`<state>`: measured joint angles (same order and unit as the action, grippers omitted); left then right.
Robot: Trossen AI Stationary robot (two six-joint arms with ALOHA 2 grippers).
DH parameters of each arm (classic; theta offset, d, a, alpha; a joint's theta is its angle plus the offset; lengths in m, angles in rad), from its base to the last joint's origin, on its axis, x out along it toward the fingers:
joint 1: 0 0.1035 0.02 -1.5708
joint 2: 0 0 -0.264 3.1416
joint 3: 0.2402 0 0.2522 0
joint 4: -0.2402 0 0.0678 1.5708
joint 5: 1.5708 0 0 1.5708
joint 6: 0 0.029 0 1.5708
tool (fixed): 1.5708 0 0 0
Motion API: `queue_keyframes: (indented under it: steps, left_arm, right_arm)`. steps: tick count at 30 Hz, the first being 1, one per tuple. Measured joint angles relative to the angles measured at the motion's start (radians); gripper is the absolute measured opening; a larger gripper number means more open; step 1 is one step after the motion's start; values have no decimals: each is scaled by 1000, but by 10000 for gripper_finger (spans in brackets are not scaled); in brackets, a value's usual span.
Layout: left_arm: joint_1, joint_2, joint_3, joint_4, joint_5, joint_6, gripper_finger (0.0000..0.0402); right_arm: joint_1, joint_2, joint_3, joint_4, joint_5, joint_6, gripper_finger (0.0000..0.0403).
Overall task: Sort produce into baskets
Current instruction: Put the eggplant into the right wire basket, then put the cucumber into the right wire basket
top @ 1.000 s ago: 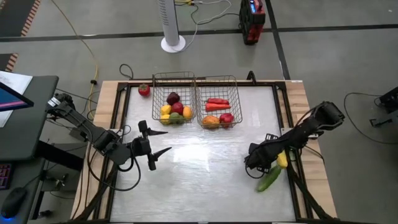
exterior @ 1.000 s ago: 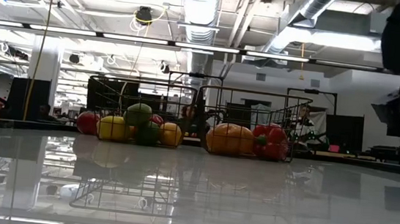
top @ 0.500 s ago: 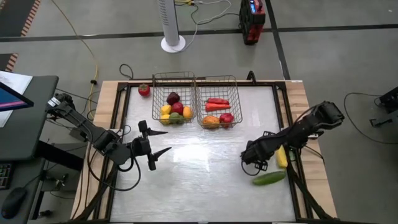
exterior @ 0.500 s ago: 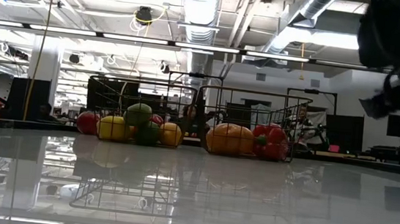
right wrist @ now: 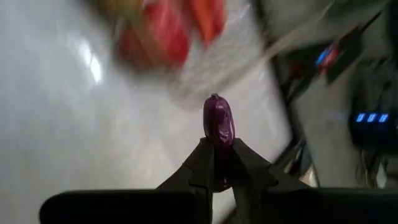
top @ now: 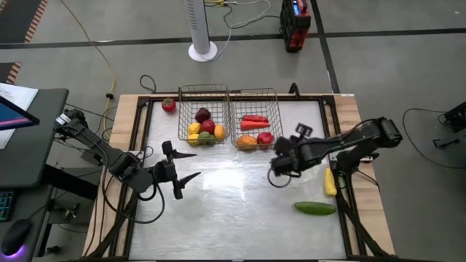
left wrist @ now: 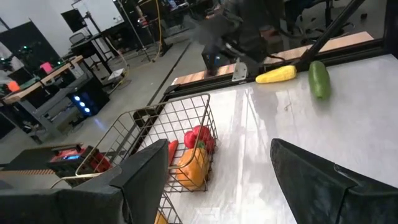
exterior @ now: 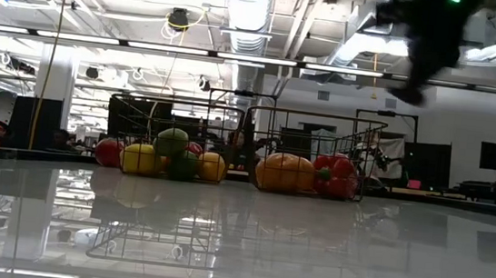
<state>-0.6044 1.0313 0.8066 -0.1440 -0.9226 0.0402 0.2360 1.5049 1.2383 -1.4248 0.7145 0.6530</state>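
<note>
Two grey wire baskets [top: 204, 93] [top: 277, 116] stand side by side at the table's far edge, each with produce inside. A green cucumber [top: 315, 208] and a yellow piece [top: 329, 182] lie on the table at the right. A red piece [top: 169, 105] sits on the table left of the baskets. My right gripper [top: 277, 171] hangs above the table, near side of the right basket, shut on a small purple piece [right wrist: 218, 121]. My left gripper [top: 186, 166] waits open at the left, raised, pointing toward the baskets [left wrist: 186, 143]. My right gripper pinches the purple piece by one end [right wrist: 217, 144] between its two fingers [right wrist: 202, 158]. The rest of the piece sticks out beyond the fingertips, in line with them. The piece is lifted clear of the table.
Bare table lies between the two arms and near side of the baskets. The right arm [left wrist: 236, 37] reaches in over the table's right edge, on the far side of the yellow piece [left wrist: 277, 74] and the cucumber [left wrist: 319, 79]. A black frame [top: 138, 116] rims the table.
My right gripper has risen from beside the cucumber and the yellow piece and gone toward the right basket, tipping as it went. The cucumber has turned from slanting to lying along the table's near edge. The yellow piece stays put.
</note>
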Motion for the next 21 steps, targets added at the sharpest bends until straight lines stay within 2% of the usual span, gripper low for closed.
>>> queue_keyframes:
  steps: [4,8,11,15,18,21]
  left_arm:
    - [0,0,0,0,0,0,270]
    - [0,0,0,-1,0,0,270]
    - [0,0,0,-1,1,0,270]
    - [0,0,0,-1,9,0,270]
    - [0,0,0,-2,28,0,270]
    - [0,0,0,-3,27,13,270]
  right_arm:
    - [-49,0,43,218,132,-157,66]
    - [-108,0,45,476,110,-383,85]
    - [-156,0,45,583,72,-493,127]
    - [-209,0,45,585,38,-527,209]
    - [-227,0,45,519,-51,-474,262]
    - [-214,0,45,418,-155,-390,295]
